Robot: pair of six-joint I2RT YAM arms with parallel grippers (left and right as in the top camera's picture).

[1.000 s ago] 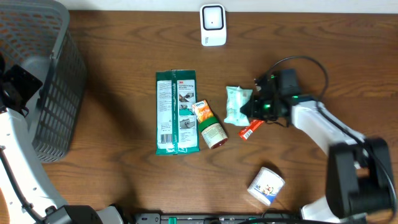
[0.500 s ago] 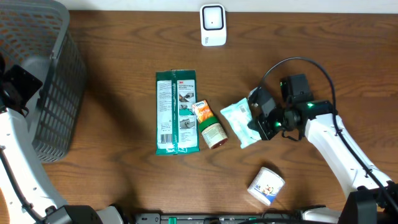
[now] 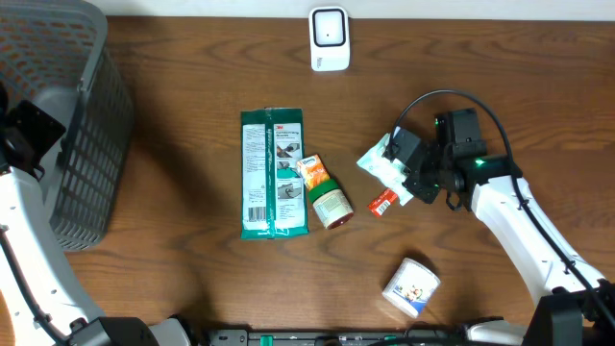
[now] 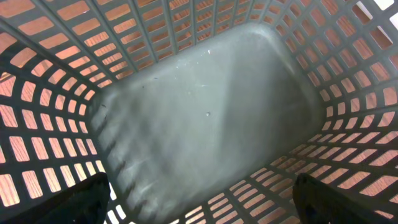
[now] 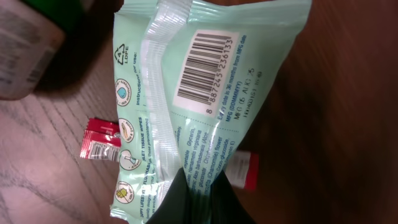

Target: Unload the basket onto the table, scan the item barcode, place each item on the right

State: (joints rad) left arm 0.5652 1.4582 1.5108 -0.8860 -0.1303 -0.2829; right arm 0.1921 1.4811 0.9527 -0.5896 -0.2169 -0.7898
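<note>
1. The pack (image 3: pixel 378 160) is right of centre over the bench (image 3: pixel 173 288), with the right pincer (image 5: pixel 198 198) clamped on one short end. It looks lifted off the wood, but I can't swear to it from above.
2. The barcode (image 5: pixel 208 65) sits near the free end, on the seam side. It's facing the wrist cam and it's flat and readable, with nothing covering it. The grip is at the opposite end, so that part is fine.
3. The scanner (image 3: pixel 329 38) stands at the far edge, far and left of the pack and well apart from it. So my guess is the step in hand is setting the pack back down nearby, not showing it the code.
4. To do it well, I'd swing far-left and roll the wrist so the seam side squarely faces the scanner's front. Then pause there instead of sweeping past.
5. It's a soft pack held by one end, so I'd expect the free end to droop. Go slow so the code doesn't curl or crease.
6. The red sachet (image 3: pixel 383 201) lies just near-side of the pack and the jar (image 3: pixel 328 200) is to the left. Let go and lift clear before moving so nothing gets dragged.
7. The left pincer (image 4: pixel 208 199) is spread apart over the basket (image 3: pixel 58 125), holding nothing. Leave it parked.
</note>
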